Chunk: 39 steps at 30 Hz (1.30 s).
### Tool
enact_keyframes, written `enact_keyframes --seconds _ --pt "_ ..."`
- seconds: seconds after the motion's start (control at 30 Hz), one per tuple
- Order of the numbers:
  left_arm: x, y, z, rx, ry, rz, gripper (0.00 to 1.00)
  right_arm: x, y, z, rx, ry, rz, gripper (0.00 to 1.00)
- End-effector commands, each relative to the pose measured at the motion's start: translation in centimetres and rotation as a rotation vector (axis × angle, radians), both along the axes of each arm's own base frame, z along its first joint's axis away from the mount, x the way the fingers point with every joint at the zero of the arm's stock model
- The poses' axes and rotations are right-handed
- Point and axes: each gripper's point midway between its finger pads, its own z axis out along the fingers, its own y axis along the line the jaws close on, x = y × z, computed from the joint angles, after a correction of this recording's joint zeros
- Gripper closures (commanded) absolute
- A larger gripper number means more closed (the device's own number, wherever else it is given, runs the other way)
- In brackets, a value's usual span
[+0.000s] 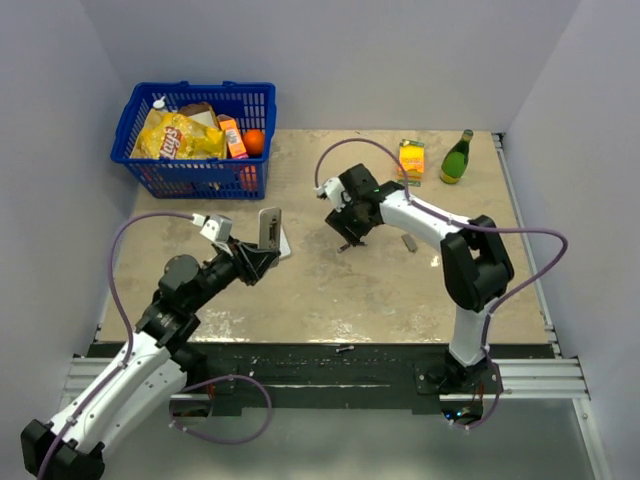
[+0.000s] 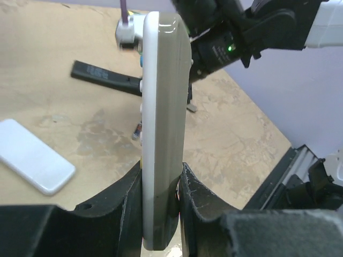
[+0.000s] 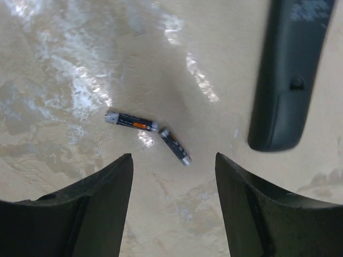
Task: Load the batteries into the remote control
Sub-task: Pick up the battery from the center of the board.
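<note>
Two batteries (image 3: 175,146) lie flat on the table (image 3: 80,53), just ahead of the right gripper (image 3: 172,166). Its fingers stand wide apart with nothing between them. The nearer battery runs diagonally, from upper left down to lower right, and its lower end sits almost on the midline of the gap. The farther one lies up and to the left, nearly crosswise, so its long axis runs along the line on which the fingers close. The two almost meet end to end. Off to the right lies what looks like a black remote (image 3: 289,75), apart from both.

The right arm is clearly the nearer one. The left gripper (image 2: 161,176) is clamped on the lower end of a grey-white remote (image 2: 163,107), holding it upright and edge-on above the table, well to the left of the batteries. From this edge-on view I cannot tell which way its battery bay faces.

As I judge it, the pick turns on the wrist angle. The fingers should close across the nearer battery's width, not along its length, and that calls for a modest turn before descending.
</note>
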Motion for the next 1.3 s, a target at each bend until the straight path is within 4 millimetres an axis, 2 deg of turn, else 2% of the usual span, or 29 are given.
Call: enact_keyframes --seconds 0.0,0.03,0.07,0.1,0.13,0.27,0.37,0.6,0.9,0.93,1.03,1.17,1.27 --pt "0.5 2.5 3.0 0.133 -0.128 0.092 1.0 -0.6 1.2 -0.5 -0.193 0.029 0.343 0.35" --pt "0.4 2.9 4.4 0.137 -0.163 0.106 1.0 -0.3 1.2 -0.7 -0.221 0.033 0.358 0.35" --pt "0.6 3.6 4.3 0.177 -0.18 0.137 1.0 -0.1 1.4 -0.4 -0.246 0.038 0.392 0.35" --pt "0.7 4.1 4.8 0.191 -0.198 0.161 1.0 -0.1 1.4 -1.5 -0.278 0.066 0.41 0.35" --pt "0.6 4.6 5.1 0.199 -0.219 0.182 1.0 0.1 1.2 -1.7 -0.311 0.068 0.411 0.35" --pt "1.0 6.5 4.7 0.248 -0.25 0.274 1.0 0.2 1.5 -2.9 -0.369 0.091 0.465 0.36" --pt "1.2 6.9 3.9 0.264 -0.241 0.291 1.0 -0.6 1.9 -3.6 -0.366 0.126 0.499 0.37" --pt "1.3 7.0 3.8 0.276 -0.238 0.297 1.0 -1.8 2.8 -4.8 -0.347 0.174 0.538 0.44" --pt "1.2 7.0 3.4 0.276 -0.228 0.296 1.0 -1.3 4.3 -5.4 -0.312 0.164 0.58 0.46" --pt "1.2 7.0 3.5 0.275 -0.229 0.296 1.0 -1.6 4.7 -5.5 -0.289 0.175 0.592 0.49" --pt "1.2 7.1 3.4 0.276 -0.228 0.297 1.0 -1.8 5.2 -5.8 -0.27 0.19 0.617 0.51" --pt "1.3 7.1 3.3 0.28 -0.225 0.3 1.0 -2.5 5.4 -6.5 -0.247 0.225 0.649 0.67" --pt "1.3 7.1 3.3 0.281 -0.224 0.295 1.0 -2.9 5.5 -7.1 -0.235 0.245 0.658 0.67"
